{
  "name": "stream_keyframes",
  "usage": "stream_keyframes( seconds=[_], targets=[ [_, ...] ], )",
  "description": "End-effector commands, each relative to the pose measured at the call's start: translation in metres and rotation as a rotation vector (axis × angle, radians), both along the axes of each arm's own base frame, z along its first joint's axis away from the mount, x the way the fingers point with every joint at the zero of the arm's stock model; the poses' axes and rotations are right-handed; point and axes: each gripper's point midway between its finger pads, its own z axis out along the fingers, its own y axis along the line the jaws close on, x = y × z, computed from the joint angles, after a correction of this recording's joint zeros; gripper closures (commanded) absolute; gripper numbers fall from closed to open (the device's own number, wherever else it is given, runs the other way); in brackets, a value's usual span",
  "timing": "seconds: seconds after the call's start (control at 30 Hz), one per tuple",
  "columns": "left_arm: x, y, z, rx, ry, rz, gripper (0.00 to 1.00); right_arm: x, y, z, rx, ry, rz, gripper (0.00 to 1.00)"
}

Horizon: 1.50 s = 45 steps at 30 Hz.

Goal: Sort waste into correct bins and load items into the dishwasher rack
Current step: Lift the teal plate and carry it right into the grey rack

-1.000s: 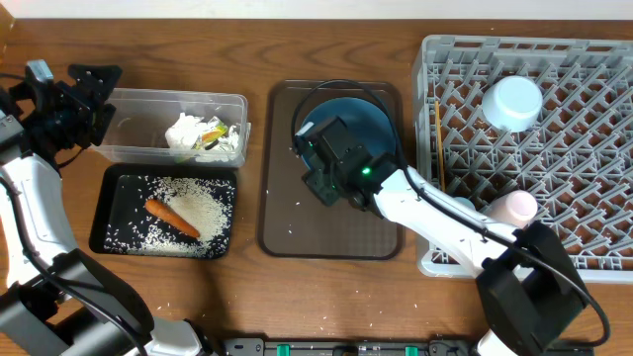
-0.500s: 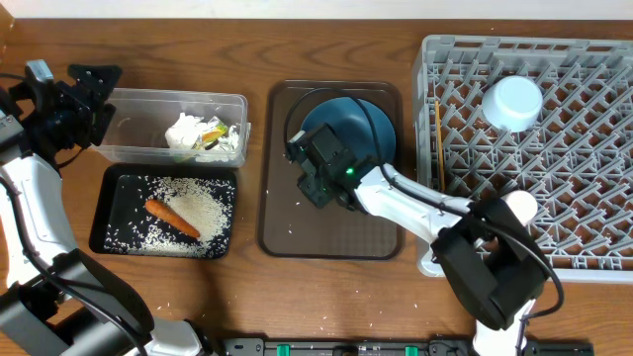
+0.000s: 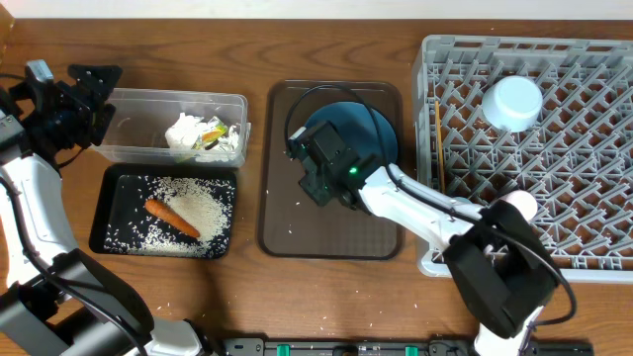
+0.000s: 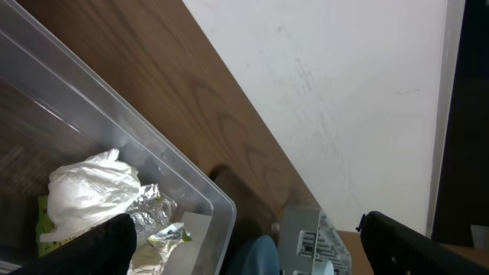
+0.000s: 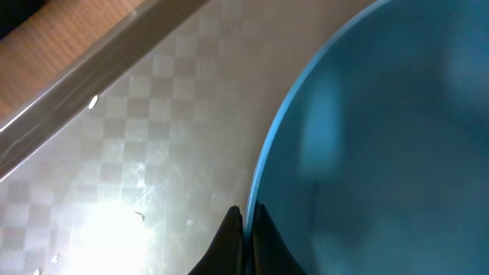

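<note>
On the brown tray [image 3: 287, 222], the blue plate [image 3: 374, 124] is pinched at its left rim by the right pincer [image 5: 244, 218], closed narrow, probably so that it can be lifted to the grey rack [image 3: 593, 198], while the left pincer [image 4: 252, 241] is held wide and empty beside the clear box [image 3: 134, 124].

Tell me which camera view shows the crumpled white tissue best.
The left wrist view: the crumpled white tissue lies close and large inside the clear box, its folds plain. The overhead view shows it whole but small. The right wrist view does not show it.
</note>
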Motion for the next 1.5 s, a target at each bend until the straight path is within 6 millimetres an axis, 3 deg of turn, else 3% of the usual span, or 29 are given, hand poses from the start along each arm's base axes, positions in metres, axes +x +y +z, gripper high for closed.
stream_keyframes(
  seconds=[0.0, 0.13, 0.23, 0.3, 0.43, 0.6, 0.83, 1.0, 1.27, 1.47],
  targets=[
    [0.0, -0.001, 0.011, 0.005, -0.025, -0.005, 0.04, -0.016, 0.014, 0.044, 0.116, 0.005, 0.056, 0.99],
    [0.0, -0.001, 0.011, 0.005, -0.024, -0.005, 0.04, -0.041, 0.021, 0.119, 0.308, 0.005, 0.144, 0.99],
    [0.0, -0.001, 0.011, 0.005, -0.024, -0.005, 0.04, -0.048, -0.001, 0.183, 0.432, -0.039, 0.071, 0.99],
    [0.0, -0.001, 0.011, 0.005, -0.024, -0.005, 0.04, -0.051, -0.027, 0.224, 0.521, -0.069, 0.012, 0.99],
    [0.0, -0.001, 0.011, 0.005, -0.024, -0.005, 0.04, -0.062, -0.079, 0.279, 0.697, -0.053, -0.039, 0.99],
    [0.0, -0.001, 0.011, 0.005, -0.024, -0.005, 0.04, -0.073, -0.15, 0.315, 0.901, 0.015, -0.061, 0.99],
    [0.0, -0.001, 0.011, 0.005, -0.024, -0.005, 0.04, -0.068, -0.242, 0.341, 1.196, 0.049, -0.05, 0.99],
    [0.0, -0.001, 0.011, 0.005, -0.024, -0.005, 0.04, -0.034, -0.299, 0.312, 1.253, 0.065, -0.253, 0.99],
    [0.0, -0.001, 0.011, 0.005, -0.024, -0.005, 0.04, 0.003, -0.351, 0.262, 1.303, 0.098, -0.384, 0.99],
    [0.0, -0.001, 0.011, 0.005, -0.024, -0.005, 0.04, 0.015, -0.388, 0.231, 1.353, 0.131, -0.493, 0.99]
  ],
)
